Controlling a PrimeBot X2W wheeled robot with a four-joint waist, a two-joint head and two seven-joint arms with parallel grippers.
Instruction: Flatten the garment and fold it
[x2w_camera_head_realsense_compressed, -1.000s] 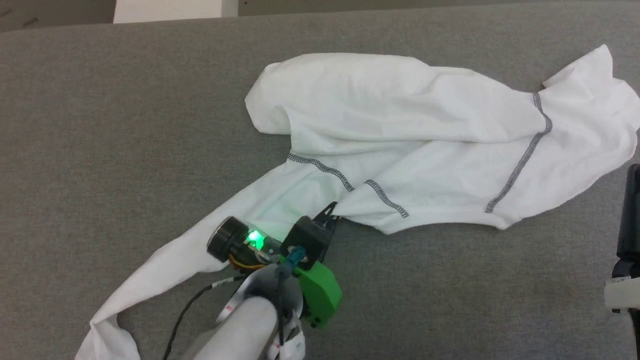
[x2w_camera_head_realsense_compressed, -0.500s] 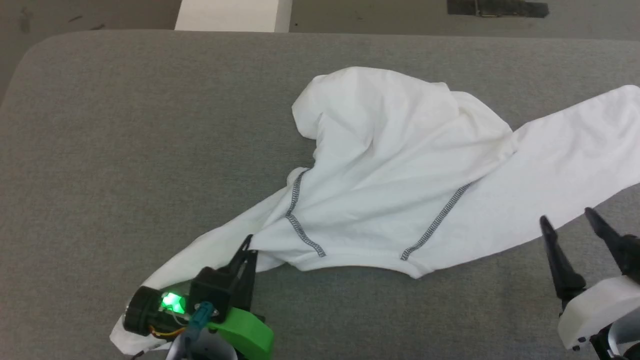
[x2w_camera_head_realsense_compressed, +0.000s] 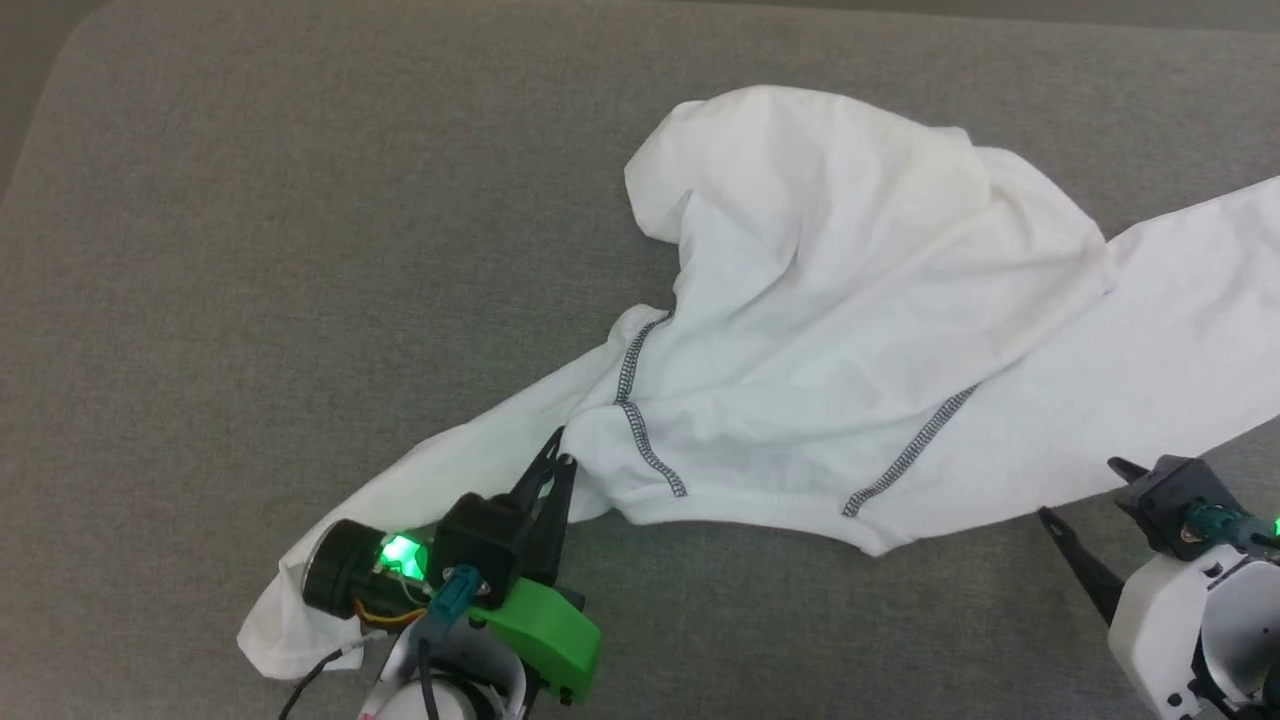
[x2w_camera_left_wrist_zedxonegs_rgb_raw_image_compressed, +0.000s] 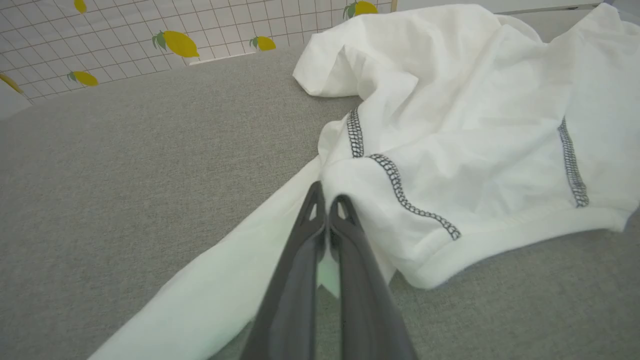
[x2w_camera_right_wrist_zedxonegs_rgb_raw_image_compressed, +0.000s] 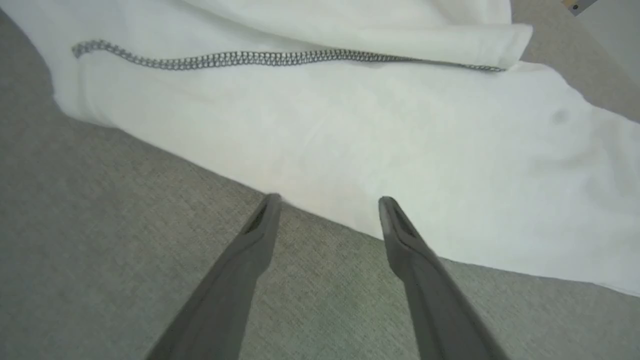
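The garment lies on the grey table. It is in the middle and goes out to my right, past the edge of the head view. It is not flat at all. The top part is flopped over on itself in a big lump, and there are wrinkles. One long sleeve runs down toward my left arm.

My left gripper is squeezed tight shut. Its tips sit right where the sleeve meets the body, close to the grey stitched line. In the left wrist view I see a bit of white cloth between my two fingers, so I think I have a pinch of the garment there.

My right gripper is wide open and has nothing in it. In the right wrist view its tips are at the near edge of the white cloth. I cannot tell if they touch it.

So I think the job is only just begun. One side is pinched and the other side is not. The cloth needs to be pulled out, spread flat and smoothed, sleeves too. After that comes the folding, and no neat fold is made yet
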